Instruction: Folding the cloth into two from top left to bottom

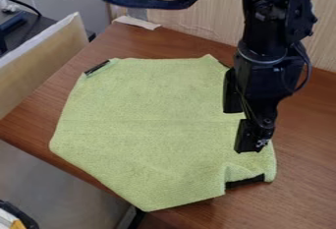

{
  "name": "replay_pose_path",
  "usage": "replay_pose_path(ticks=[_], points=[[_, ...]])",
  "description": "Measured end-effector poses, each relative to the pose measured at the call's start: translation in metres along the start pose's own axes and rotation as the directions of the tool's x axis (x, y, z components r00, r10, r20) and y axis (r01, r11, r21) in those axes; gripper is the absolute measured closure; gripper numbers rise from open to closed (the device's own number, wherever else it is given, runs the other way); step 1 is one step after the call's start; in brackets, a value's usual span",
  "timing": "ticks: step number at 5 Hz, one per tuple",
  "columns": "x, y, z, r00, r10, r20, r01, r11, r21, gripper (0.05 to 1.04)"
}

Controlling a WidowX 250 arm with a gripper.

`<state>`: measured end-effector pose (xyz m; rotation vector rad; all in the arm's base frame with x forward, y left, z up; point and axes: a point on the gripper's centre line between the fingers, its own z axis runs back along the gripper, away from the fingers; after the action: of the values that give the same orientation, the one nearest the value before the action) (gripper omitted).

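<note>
green cloth [144,125] lies spread on the brown table [305,179], mostly flat, faint crease across the middle, lower corner by the table edge. dark strip [97,68] at its upper left corner, black patch [244,181] at lower right next to a small raised fold. gripper [239,127] over the cloth's right side, fingers apart, green showing between them, nothing gripped. pale scrap [136,23] at the table's back edge, light board [42,58] upright on the left.
</note>
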<state>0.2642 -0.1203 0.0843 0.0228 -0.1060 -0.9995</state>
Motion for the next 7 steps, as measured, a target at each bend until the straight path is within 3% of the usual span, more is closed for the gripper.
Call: replay_pose_path(ticks=[1, 2, 4, 5, 6, 7], points=[[-0.002, -0.001, -0.008, 1.000, 0.001, -0.023, -0.001, 1.000, -0.015, 0.083], [-0.003, 0.004, -0.007, 1.000, 0.002, -0.021, -0.002, 1.000, 0.001, 0.083], [0.002, 0.038, -0.017, 1.000, 0.014, 0.024, -0.014, 1.000, -0.009, 0.083], [0.010, 0.068, -0.037, 0.999, -0.033, 0.023, 0.034, 0.999, -0.037, 0.083], [0.019, 0.093, -0.041, 0.996, -0.087, -0.026, 0.087, 0.996, -0.026, 0.083], [0.027, 0.110, -0.044, 0.989, -0.146, -0.032, 0.146, 0.989, -0.008, 0.083]])
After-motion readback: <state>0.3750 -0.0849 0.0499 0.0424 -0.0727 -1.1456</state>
